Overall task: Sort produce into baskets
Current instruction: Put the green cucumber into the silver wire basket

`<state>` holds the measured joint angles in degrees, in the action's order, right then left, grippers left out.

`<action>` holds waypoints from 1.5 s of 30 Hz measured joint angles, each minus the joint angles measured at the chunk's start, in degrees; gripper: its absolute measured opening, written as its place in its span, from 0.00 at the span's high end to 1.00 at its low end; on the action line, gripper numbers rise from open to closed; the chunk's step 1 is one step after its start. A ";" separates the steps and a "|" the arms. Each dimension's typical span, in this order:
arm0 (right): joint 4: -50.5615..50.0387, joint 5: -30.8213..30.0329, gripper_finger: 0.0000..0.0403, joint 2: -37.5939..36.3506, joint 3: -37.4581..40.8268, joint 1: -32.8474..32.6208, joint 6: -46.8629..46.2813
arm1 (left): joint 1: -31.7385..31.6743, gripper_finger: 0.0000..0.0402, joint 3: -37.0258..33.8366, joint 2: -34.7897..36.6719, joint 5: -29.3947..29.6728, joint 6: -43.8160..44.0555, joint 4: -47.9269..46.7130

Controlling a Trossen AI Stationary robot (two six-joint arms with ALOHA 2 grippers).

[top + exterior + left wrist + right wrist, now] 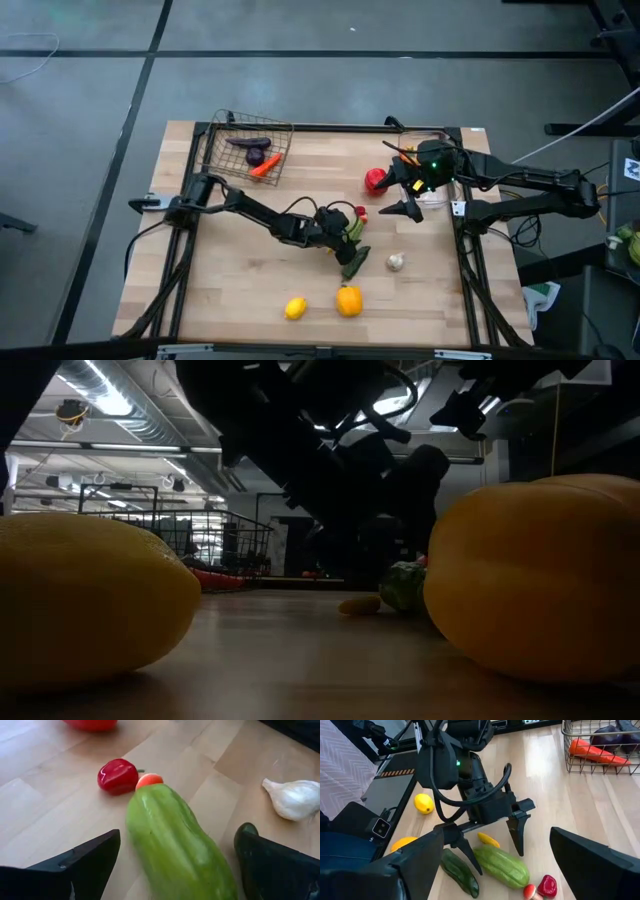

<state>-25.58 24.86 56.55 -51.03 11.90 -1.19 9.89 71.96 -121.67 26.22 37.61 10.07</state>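
The light green cucumber-like vegetable (177, 845) lies on the wooden table (240, 280) near its middle, directly under the left claw (492, 847), whose jaws stand wide with one dark finger (75, 867) on each flank and nothing held yet. Its long axis runs away from the wrist camera, between the fingers and roughly crosswise to their gap, so closing would likely pinch it across its narrow width. The left arm is plainly the nearer one. The right claw (408, 210) hangs above the table off toward the right side, also wide and empty.

The vegetable's skin looks smooth, glossy and slightly ridged, a plump rounded cylinder. Just beside it lies a darker green cucumber (460, 872), and a small yellow piece (488, 840) sits near. Past its far end are a shiny red pepper (117, 776) and a small orange-red piece (149, 780), the latter just beside its tip. A white, papery garlic bulb (294, 797) rests apart. A lemon (295, 308) and an orange pepper (349, 300) lie nearer the table's front edge. The dark wire basket (225, 150) at the far left corner holds a carrot (265, 167) and purple produce (250, 143).
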 joint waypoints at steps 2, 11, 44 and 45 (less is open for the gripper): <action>0.00 0.00 0.11 0.00 0.00 0.00 -0.01 | -0.12 0.00 0.00 -0.02 0.00 -0.01 -0.83; -0.02 0.13 0.11 0.00 0.00 0.00 -0.02 | -0.17 0.15 0.00 -0.19 0.02 -0.03 -3.98; -8.47 -0.46 0.11 -0.02 0.00 -8.14 -0.05 | -10.94 0.39 -0.02 22.02 0.02 -8.62 -24.31; -8.53 -1.09 0.11 -0.02 0.00 -8.86 -0.08 | -11.95 0.39 -0.02 23.34 0.02 -9.06 -26.32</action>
<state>-34.11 23.77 56.53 -51.03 3.04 -1.27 -2.06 71.94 -98.34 26.24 28.55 -16.24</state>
